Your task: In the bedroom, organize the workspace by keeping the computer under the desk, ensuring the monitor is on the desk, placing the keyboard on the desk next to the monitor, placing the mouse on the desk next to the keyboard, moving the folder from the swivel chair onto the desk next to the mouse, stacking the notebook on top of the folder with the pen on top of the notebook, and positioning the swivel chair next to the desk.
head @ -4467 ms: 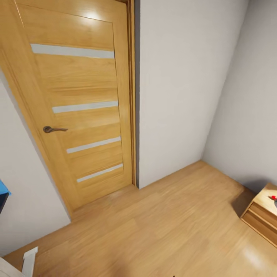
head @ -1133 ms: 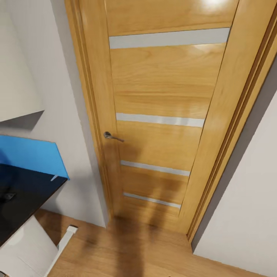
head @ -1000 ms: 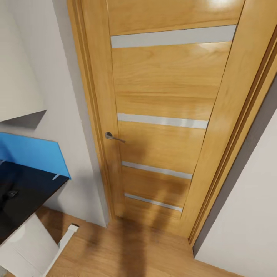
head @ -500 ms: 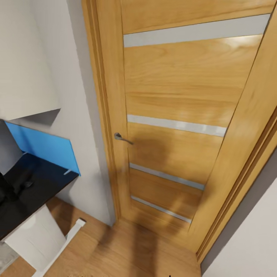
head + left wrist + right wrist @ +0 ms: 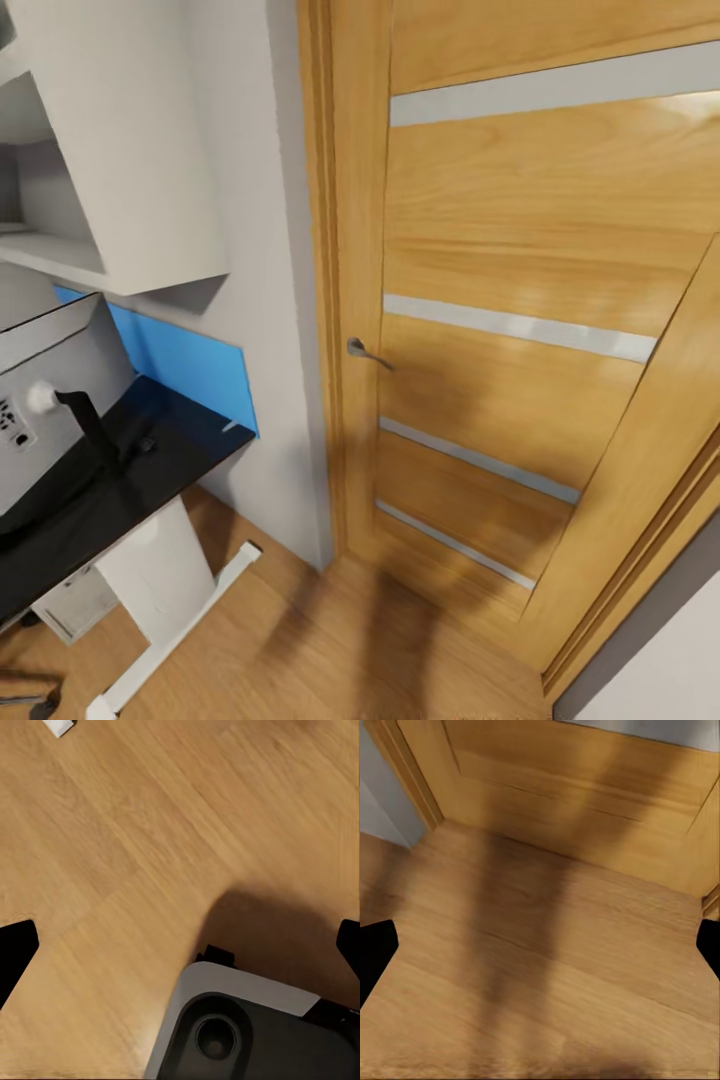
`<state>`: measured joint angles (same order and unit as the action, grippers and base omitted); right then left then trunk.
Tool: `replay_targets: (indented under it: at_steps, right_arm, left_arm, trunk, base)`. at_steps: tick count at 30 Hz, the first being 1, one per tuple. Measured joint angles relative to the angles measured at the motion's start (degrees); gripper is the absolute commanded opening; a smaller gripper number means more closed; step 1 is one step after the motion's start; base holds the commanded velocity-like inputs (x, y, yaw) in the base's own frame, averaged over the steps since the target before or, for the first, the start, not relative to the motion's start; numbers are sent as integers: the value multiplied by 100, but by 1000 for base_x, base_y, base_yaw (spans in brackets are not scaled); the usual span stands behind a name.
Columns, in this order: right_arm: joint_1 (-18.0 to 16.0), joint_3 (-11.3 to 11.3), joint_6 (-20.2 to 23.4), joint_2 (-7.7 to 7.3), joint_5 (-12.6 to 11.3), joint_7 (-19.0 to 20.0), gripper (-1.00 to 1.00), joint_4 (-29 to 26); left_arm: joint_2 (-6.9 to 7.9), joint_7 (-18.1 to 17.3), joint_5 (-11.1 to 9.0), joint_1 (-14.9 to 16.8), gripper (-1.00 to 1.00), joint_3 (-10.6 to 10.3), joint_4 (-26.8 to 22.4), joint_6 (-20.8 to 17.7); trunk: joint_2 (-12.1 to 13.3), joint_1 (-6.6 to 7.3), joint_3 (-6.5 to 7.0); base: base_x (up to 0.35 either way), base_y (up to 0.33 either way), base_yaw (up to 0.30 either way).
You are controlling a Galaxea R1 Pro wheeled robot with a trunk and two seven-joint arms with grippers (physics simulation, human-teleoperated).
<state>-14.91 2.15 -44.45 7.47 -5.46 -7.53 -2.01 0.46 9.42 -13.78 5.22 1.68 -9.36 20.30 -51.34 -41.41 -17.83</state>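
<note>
- the robot is on its way: the head view faces a wooden door (image 5: 520,300) with pale stripes and a small metal handle (image 5: 362,350), with the desk (image 5: 90,510) at the lower left corner of the picture.
- on the desk's black top the monitor (image 5: 50,400) stands with its pale grey back towards the camera and its black stand on the surface, so that part of the task looks done.
- under the desk, beside the white leg (image 5: 165,590), a pale boxy shape may be the computer (image 5: 70,605), though too little shows to be sure.
- a blue panel (image 5: 185,365) lies flat against the wall behind the desk; it reads as wall trim, not the folder.
- judged from this, the keyboard, mouse, folder, notebook, pen and chair steps cannot be confirmed and probably remain.
- the left wrist view adds what the head view lacks: bare wooden floor (image 5: 150,832), part of the robot's own grey base (image 5: 247,1027), and a white scrap at the edge, likely the desk's foot (image 5: 58,726).
- the right wrist view adds the foot of the door and the floor in front of it.
- the left gripper (image 5: 180,949) has its dark fingertips far apart at the frame edges, holding nothing; the right gripper (image 5: 540,949) is likewise spread wide and empty.
</note>
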Motion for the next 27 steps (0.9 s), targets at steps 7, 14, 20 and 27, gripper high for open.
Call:
replay_targets:
  at_steps: [7,14,20,27]
  right_arm:
    - [-1,3,211,3,2,1,100,-3]
    - [-1,2,227,0,2,1,100,-7]
    - [-1,2,228,-1,2,1,100,-8]
    - [0,2,228,-1,3,1,100,-7]
  left_arm:
    - [0,0,-2,1,100,2,0,3]
    - [-8,0,2,0,100,2,0,0]
    - [-9,0,7,-1,100,-4,0,0]
    - [-7,0,3,-3,100,-2,0,0]
  trunk:
    - [0,2,0]
    - [0,3,-1]
    - [0,3,-16]
    - [0,3,-50]
  base:
    - [-226,0,288]
    - [-27,0,288]
    - [-2,0,271]
    - [0,0,244]
